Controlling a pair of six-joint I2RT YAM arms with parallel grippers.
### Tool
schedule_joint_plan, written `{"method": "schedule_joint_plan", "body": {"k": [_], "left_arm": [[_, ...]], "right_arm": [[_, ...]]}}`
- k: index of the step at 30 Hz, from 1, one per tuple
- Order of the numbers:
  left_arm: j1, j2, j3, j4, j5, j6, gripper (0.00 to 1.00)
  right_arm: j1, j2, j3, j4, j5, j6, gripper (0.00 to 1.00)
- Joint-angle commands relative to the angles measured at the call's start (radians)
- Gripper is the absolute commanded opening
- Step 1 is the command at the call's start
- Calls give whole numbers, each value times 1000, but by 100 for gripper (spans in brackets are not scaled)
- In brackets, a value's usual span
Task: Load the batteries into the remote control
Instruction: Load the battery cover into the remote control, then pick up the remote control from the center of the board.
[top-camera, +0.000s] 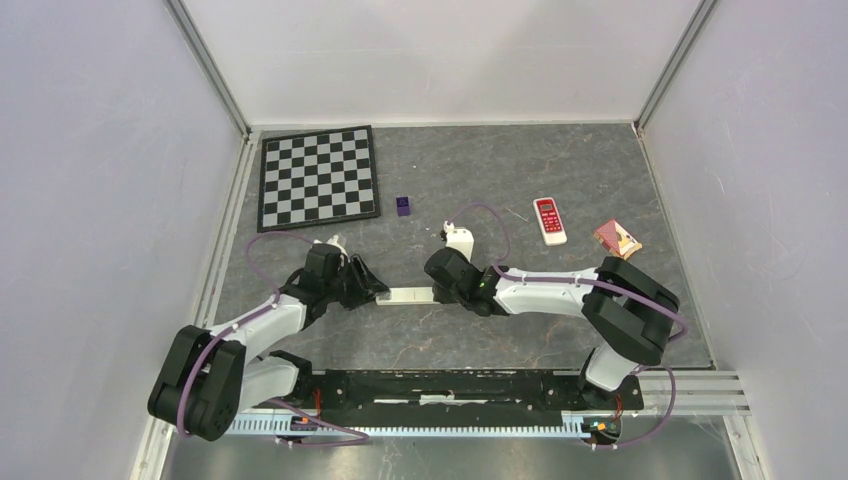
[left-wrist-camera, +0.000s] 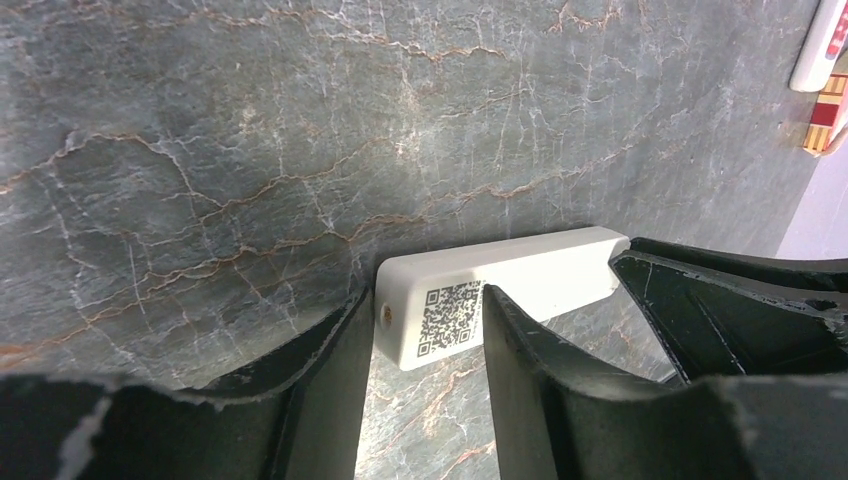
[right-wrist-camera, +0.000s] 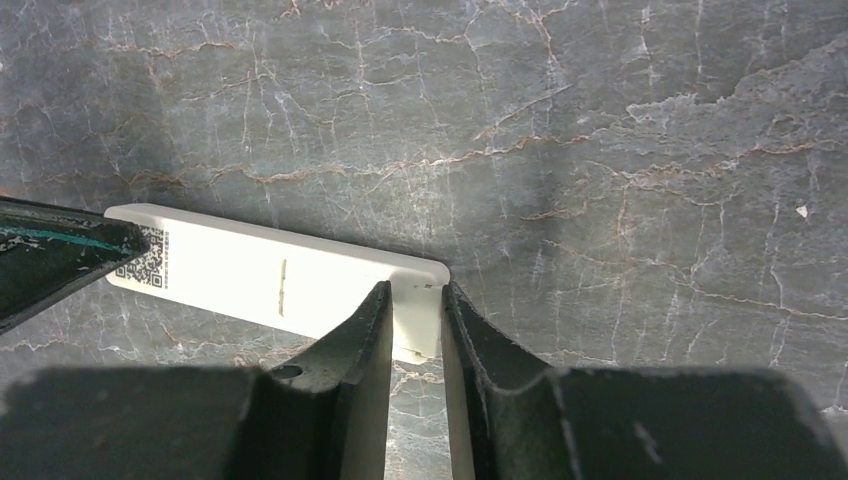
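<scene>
The long, narrow all-white bar-shaped remote control (top-camera: 410, 295) is located midway between the left and right edges of the grey marbled tabletop (top-camera: 520, 170), closer to the near edge than the far edge. It runs parallel to the near edge.

Top external view: the left gripper (top-camera: 378, 292) is at one end of the remote control and the right gripper (top-camera: 440, 290) at the other. Only this view shows the black-and-white chessboard (top-camera: 318, 177) at the far-left corner and the small purple cube (top-camera: 404, 206) just beside it. The short red-faced remote (top-camera: 549, 220) and a small red-and-white packet (top-camera: 617, 238) lie toward the right edge. Finger contact cannot be resolved here.

Left wrist view: both fingers of the left gripper straddle the end of the remote control that carries a black QR code (left-wrist-camera: 447, 315). A small round mark shows on the end face. The red-faced remote and the packet appear at the upper right corner.

Right wrist view: the right gripper fingers (right-wrist-camera: 365, 330) are pressed against the opposite end, with a gap visible between them. A thin seam line crosses the white body near mid-length, a detail that the left wrist view does not show
</scene>
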Motion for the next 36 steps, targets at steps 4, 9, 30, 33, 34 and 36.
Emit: {"method": "schedule_joint_plan", "body": {"k": [4,9,30,33,34,36], "left_arm": [[-3,37,-41,-47,43,6,44],[-5,41,-66,-7,95,-10,36],[1,-102,223,-356,-220,-14,77],[8,-154,287,-448,-296,-2,91],[10,-176,305,-486,-325,0,96],[22,-210,341,-549,-354,12,100]], "right_arm": [[46,29,11,-54,-60,160,23],[82,58,53,-50,-98,252,21],[-51,-161,77,-40,-276,-813,87],[-50,-129,81,-40,-428,-1026,91],[-50,-118,86,-41,-425,-1076,91],[-49,-89,107,-41,-406,-1140,91]]}}
